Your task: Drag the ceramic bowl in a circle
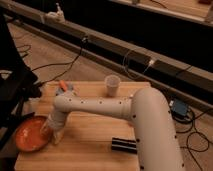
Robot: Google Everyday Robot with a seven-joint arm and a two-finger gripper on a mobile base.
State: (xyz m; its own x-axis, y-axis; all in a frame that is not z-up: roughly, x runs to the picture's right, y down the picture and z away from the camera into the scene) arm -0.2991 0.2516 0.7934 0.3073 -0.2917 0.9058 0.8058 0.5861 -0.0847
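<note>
The ceramic bowl is a wide, shallow orange-red dish at the front left corner of the wooden table. My white arm reaches from the right across the table to it. My gripper hangs down at the bowl's right rim, touching or just beside it. A translucent plastic cup stands upright at the table's far edge, well away from the gripper.
A black bar-shaped object lies on the table's front right, by my arm. A small orange and blue thing sits at the far left corner. Black chair parts stand left of the table. Cables run over the floor behind.
</note>
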